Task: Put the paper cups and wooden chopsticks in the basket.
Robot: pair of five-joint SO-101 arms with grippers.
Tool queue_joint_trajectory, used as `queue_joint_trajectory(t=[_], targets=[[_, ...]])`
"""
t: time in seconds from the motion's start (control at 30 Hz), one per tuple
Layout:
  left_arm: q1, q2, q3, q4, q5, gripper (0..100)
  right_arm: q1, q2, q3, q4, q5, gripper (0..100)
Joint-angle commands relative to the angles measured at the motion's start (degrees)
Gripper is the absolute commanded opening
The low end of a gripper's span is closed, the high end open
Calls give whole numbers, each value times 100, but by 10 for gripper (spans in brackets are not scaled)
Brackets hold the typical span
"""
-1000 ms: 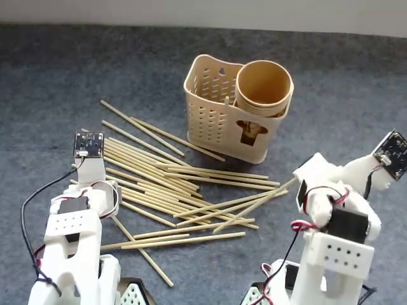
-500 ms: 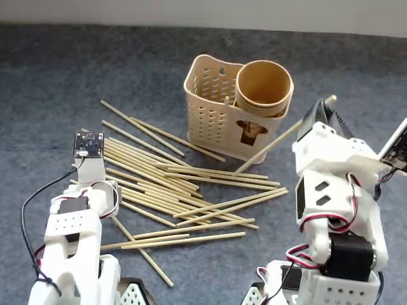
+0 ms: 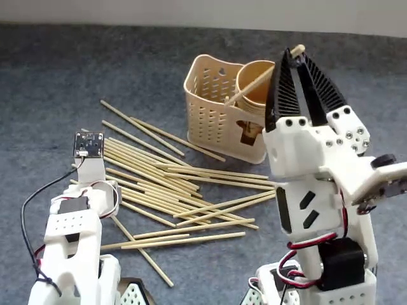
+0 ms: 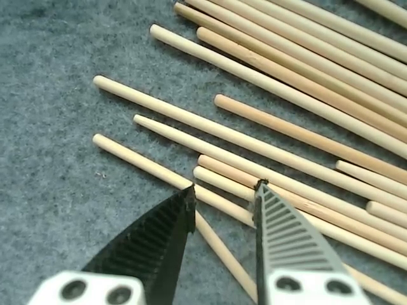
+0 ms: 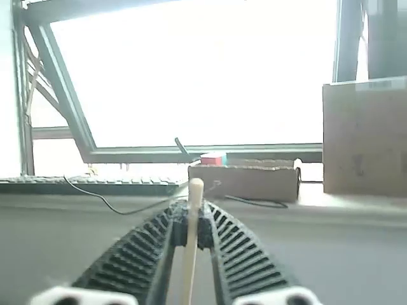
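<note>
The right gripper (image 3: 294, 56) stood raised above the basket (image 3: 206, 111), its jaws clenched on one wooden chopstick (image 3: 261, 77). A short end of the stick poked past the fingertips. The rest slanted away toward 8 o'clock in the high view, crossing over the mouth of the stacked paper cups (image 3: 251, 95). Its far end lay above the basket's middle. The cups sat in the basket's 3 o'clock compartment.

The loose chopsticks (image 3: 172, 184) lay fanned on the grey carpet (image 3: 95, 70), at 7 o'clock from the basket and well apart from the right gripper. The left gripper (image 4: 226, 187) hung low over the 9 o'clock edge of that pile. Its jaws were parted and held nothing, and chopsticks lay on the carpet under the gap between them.
</note>
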Motion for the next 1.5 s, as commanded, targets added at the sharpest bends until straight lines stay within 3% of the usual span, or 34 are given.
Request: queue_joint_trajectory(t=[0.0,0.2,0.6,0.77,0.87,1.03,1.27,1.47], targets=[[-57,-154,-13,-62,-35,157,-338,523,-312,-954,193,5],[-57,-154,-13,-62,-35,157,-391,1314,-312,-1763,193,5],[-57,-154,-13,-53,-35,157,-382,2404,-277,-1771,229,6],[-57,-154,-13,-53,-35,157,-391,2536,-251,-1745,826,6],[-57,-154,-13,-53,-35,157,-391,2527,-295,-1218,835,24],[-57,-154,-13,-53,-35,157,-391,2501,-312,-444,826,147],[-57,-154,-13,-53,-35,157,-356,2193,-295,-409,826,152],[-57,-154,-13,-53,-35,157,-356,1420,-312,690,826,152]])
